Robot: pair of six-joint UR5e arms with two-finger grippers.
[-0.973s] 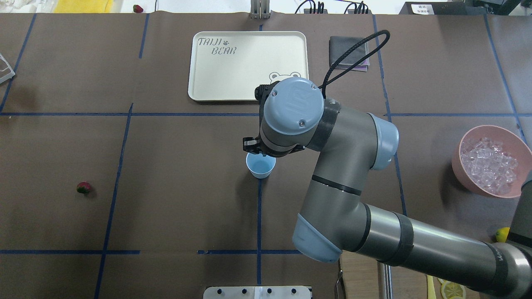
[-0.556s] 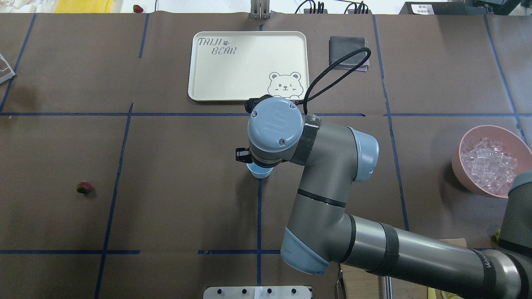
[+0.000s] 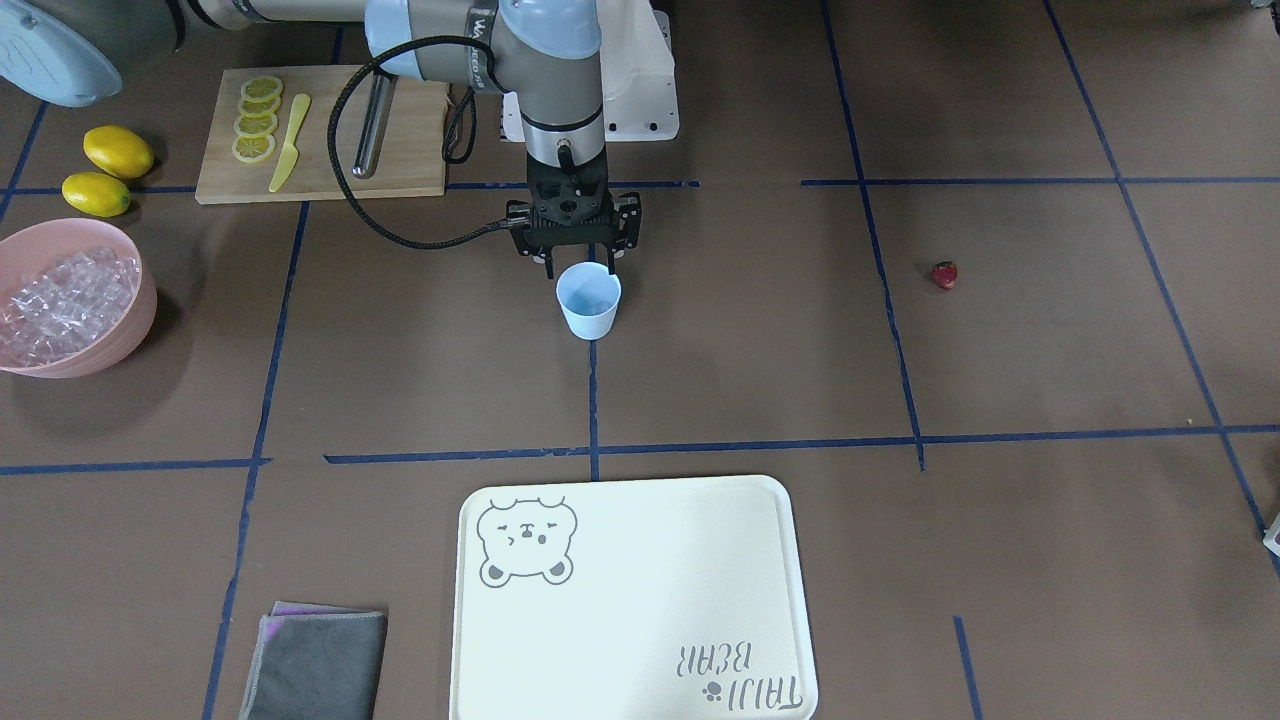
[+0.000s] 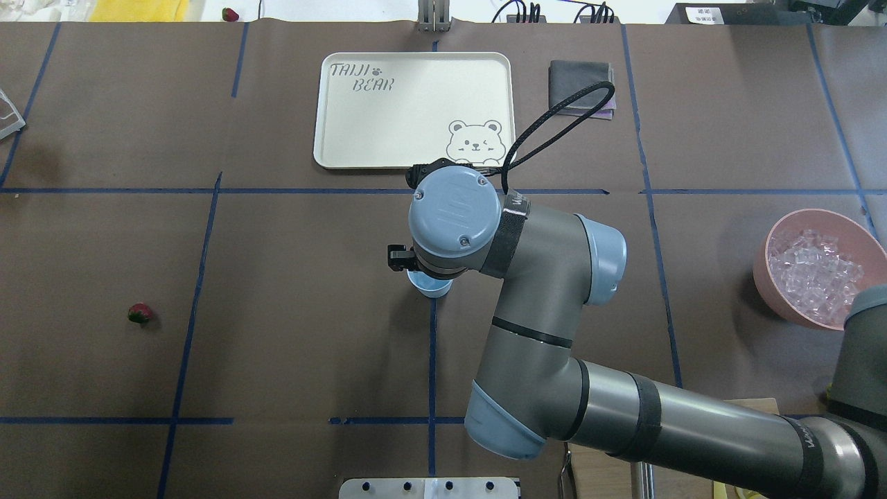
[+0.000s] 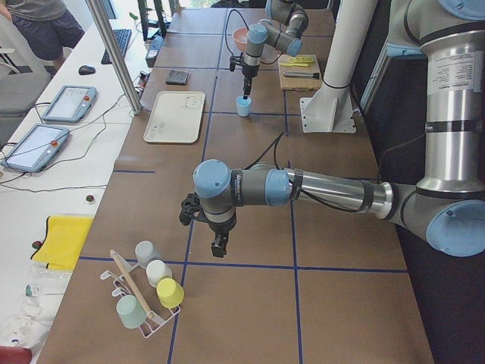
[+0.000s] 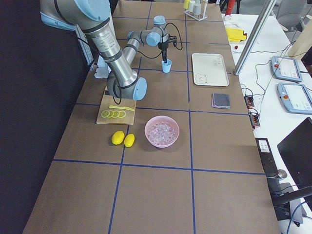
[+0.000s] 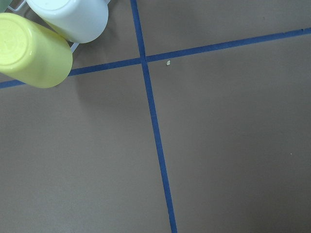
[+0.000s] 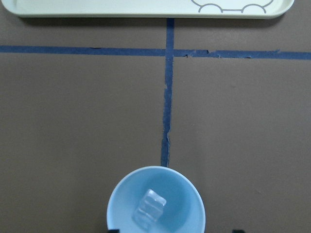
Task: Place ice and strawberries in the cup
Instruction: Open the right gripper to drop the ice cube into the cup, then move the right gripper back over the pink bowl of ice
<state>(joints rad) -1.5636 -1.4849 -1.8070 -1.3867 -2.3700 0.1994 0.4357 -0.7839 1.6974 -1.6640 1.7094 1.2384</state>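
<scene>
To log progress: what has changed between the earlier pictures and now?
The right gripper sank and shifted slightly left, toward the robot, over the pale-blue cup, hiding more of it from overhead. No grasp or release is visible. The cup, strawberry, pink bowl and tray stayed put.

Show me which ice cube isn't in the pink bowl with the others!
The single ice cube lying inside the pale-blue cup, below the right claw. The rest of the ice sits heaped in the pink bowl.

Right wrist view close above cup [image 8: 181, 200]
</scene>
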